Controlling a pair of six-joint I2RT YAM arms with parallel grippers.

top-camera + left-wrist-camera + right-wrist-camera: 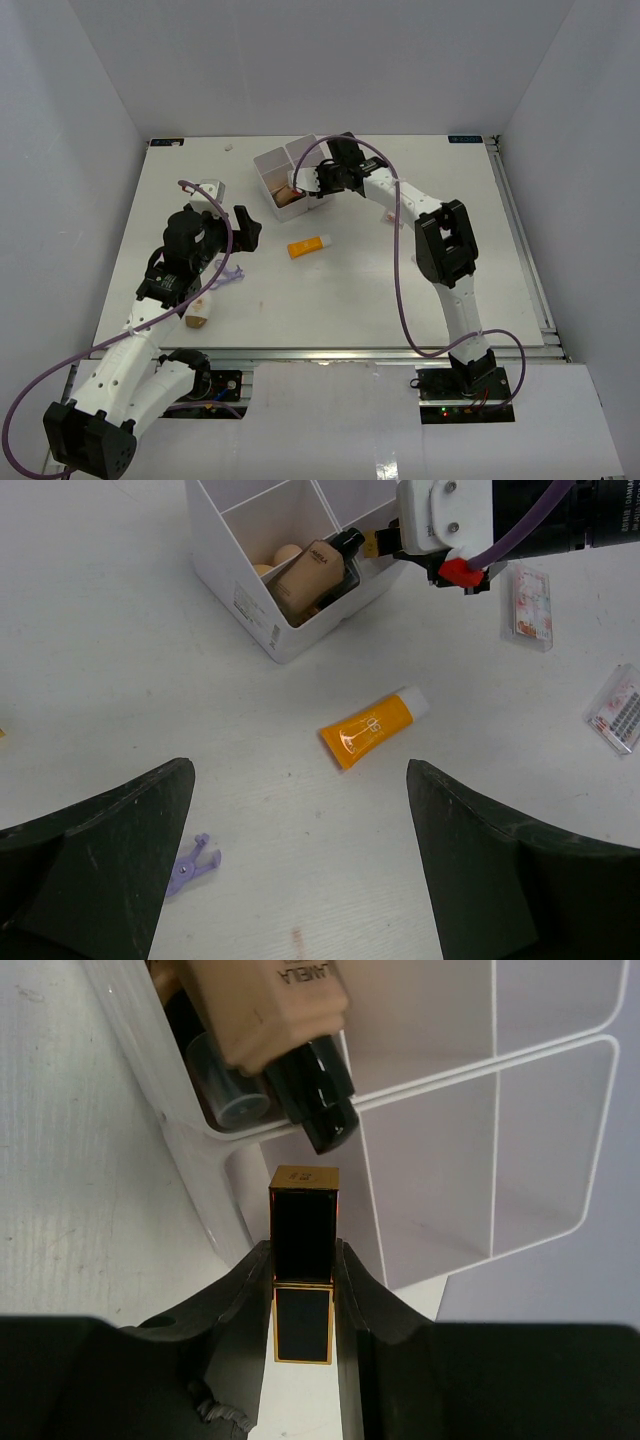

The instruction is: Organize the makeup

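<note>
At box [430,1180] | right tool [303,1260] grips lipstick [303,1225] | bottle [280,1010] reads "AMELA"

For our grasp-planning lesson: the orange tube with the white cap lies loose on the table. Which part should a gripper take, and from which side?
Take the orange tube across the middle of its body, coming straight down from above. It lies flat on the table with bare space along both long sides, so fingers can straddle its width; the short white cap would probably slip.

Room around the white box [243,592]
Before it, bare table save the orange tube [373,726]; at its edge, the right gripper [303,1265] with lipstick [304,1215]; a bottle [312,572] crowds one compartment.
</note>
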